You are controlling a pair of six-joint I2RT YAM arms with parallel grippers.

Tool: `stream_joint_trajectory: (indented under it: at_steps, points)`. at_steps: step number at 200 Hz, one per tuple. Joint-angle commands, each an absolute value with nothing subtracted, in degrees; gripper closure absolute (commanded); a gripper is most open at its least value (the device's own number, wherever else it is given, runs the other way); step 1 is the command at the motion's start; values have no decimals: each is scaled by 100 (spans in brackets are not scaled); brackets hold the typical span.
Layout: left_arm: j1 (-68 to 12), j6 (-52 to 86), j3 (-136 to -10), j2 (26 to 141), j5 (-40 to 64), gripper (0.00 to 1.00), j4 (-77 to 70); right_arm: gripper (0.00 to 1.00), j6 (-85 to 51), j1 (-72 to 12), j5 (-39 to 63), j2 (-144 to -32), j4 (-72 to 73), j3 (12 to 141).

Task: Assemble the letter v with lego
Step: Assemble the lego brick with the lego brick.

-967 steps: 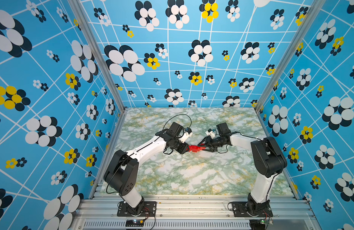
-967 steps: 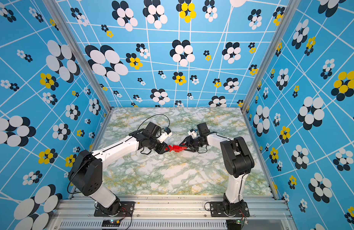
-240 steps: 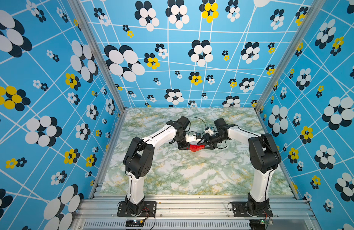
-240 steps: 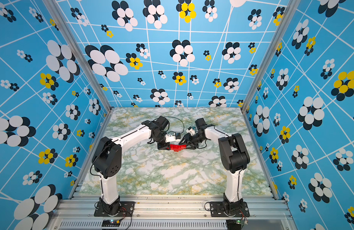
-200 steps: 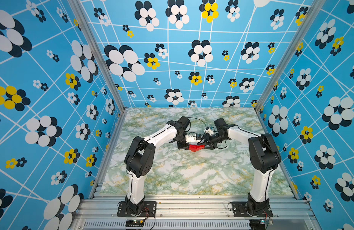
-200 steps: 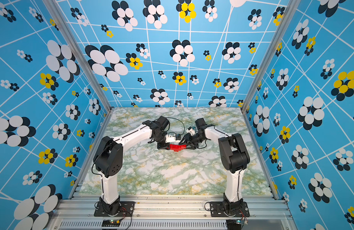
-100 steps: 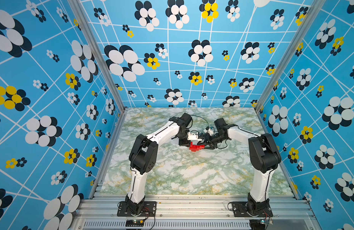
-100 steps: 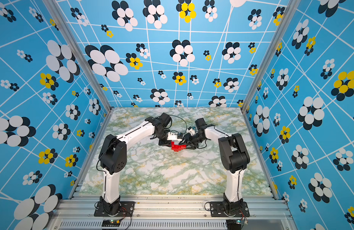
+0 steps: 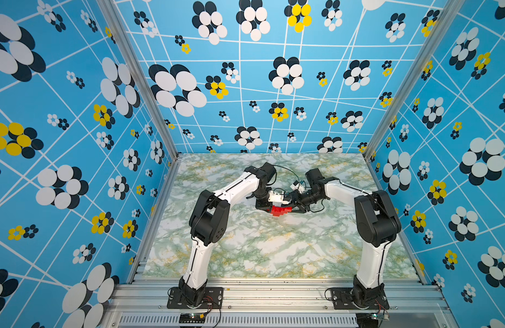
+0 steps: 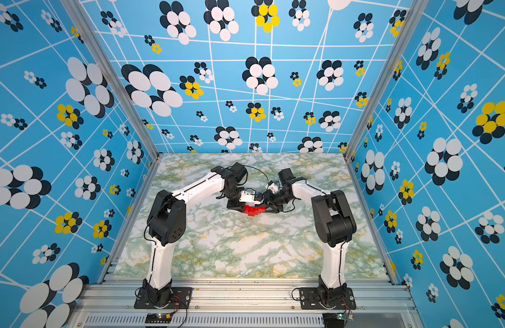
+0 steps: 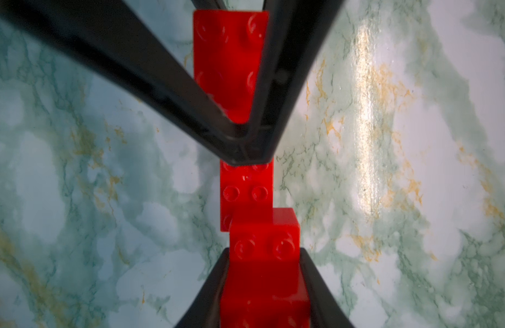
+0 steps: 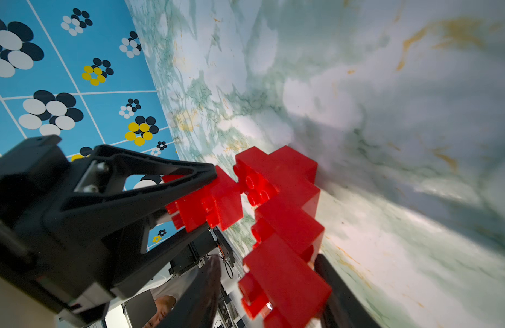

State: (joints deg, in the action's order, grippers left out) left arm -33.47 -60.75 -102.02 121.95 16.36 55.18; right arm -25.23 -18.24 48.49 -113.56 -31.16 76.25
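Note:
The red lego (image 9: pixel 279 210) (image 10: pixel 254 209) hangs just above the marble table (image 9: pixel 274 250) at mid-depth, held between both grippers. My left gripper (image 9: pixel 269 208) (image 11: pixel 263 255) is shut on a stepped run of red bricks (image 11: pixel 264 233). My right gripper (image 9: pixel 292 209) (image 12: pixel 268 264) is part open around a second stepped run (image 12: pixel 285 227). The two runs meet at their low ends in a rough letter v. In the right wrist view the left gripper (image 12: pixel 200 198) and its bricks (image 12: pixel 217 201) touch the top brick of the right-held run. Whether the runs are pressed together is hidden.
Blue flower-patterned walls (image 9: pixel 75 142) enclose the table on three sides. Both arm bases (image 9: pixel 194 298) (image 9: pixel 362 298) stand on the aluminium rail along the front edge. Only marble surface shows around the lego.
The left arm's elbow has swung right, toward the centre, and stands more upright. The left gripper stays shut and the right one part open, and the lego between them has barely shifted.

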Motion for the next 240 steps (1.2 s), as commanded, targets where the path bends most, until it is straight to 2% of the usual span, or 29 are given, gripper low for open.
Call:
stream_joint_trajectory:
  at_steps: [1,161,240]
  points:
    - [-3370,-6168,-10496,12398,1610,85,5841,45,-2441,-1799,4870,-11456,-3262,7664]
    - [-3362,-6231,-10768,12664,1433,86,5970,45,-2425,-1802,4880,-11479,-3259,7629]
    - [-3289,-6005,-10653,12612,1742,86,5721,45,-2419,-1800,4875,-11505,-3237,7639]
